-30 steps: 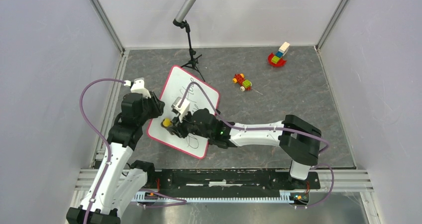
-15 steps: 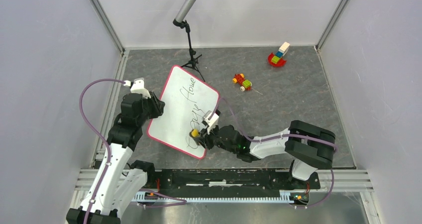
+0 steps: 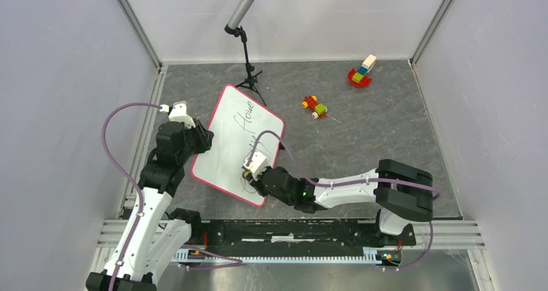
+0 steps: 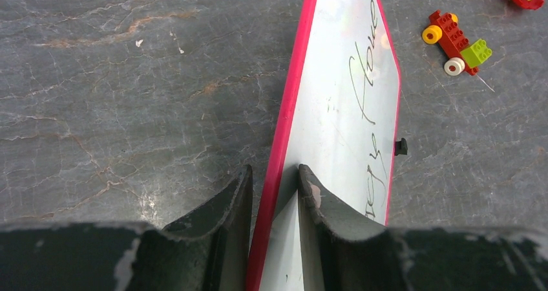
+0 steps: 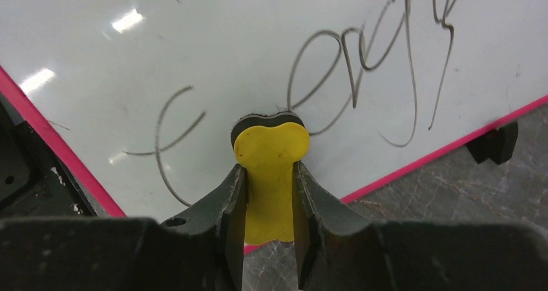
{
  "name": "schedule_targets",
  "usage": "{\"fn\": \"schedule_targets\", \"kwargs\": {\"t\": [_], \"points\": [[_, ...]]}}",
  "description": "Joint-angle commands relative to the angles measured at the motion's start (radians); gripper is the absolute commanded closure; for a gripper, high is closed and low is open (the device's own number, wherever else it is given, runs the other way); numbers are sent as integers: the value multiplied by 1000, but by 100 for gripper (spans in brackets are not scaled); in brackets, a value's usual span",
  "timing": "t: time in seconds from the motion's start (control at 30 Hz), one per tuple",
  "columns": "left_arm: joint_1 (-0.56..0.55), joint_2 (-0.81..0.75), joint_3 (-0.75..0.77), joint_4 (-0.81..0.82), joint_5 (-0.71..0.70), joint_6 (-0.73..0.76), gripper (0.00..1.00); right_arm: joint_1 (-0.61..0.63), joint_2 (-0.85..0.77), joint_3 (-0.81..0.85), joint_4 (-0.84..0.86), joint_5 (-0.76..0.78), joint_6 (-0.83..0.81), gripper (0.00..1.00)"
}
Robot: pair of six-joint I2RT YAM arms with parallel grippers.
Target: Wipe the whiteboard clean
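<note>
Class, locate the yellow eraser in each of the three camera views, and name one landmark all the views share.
Top external: the yellow eraser sits on the whiteboard's lower end.
Left wrist: not in it.
Right wrist: centre, clamped in the right gripper, against the board.
Shared landmark: the whiteboard's black handwriting.

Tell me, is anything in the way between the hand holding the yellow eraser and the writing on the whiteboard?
Nothing visible. The right hand holds the yellow eraser against the whiteboard, right among the writing. The left hand grips the board's rim, off to the side of the ink.
</note>
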Motion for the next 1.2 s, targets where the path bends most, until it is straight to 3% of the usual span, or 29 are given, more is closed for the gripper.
{"fn": "schedule_targets", "kwargs": {"t": [0.0, 0.2, 0.5, 0.7, 1.17], "points": [[-22, 0, -12, -50, 65, -28, 98, 44, 62, 164, 3, -164, -46, 100], [-21, 8, -10, -49, 68, -28, 98, 42, 88, 180, 62, -190, -74, 100], [-22, 10, -10, -49, 65, -28, 98, 39, 16, -186, 198, -189, -37, 100], [-21, 18, -10, -50, 71, -28, 98, 21, -16, -305, 208, -130, 3, 100], [-22, 6, -11, -49, 65, -27, 98, 58, 20, 74, 194, -280, -163, 100]]}}
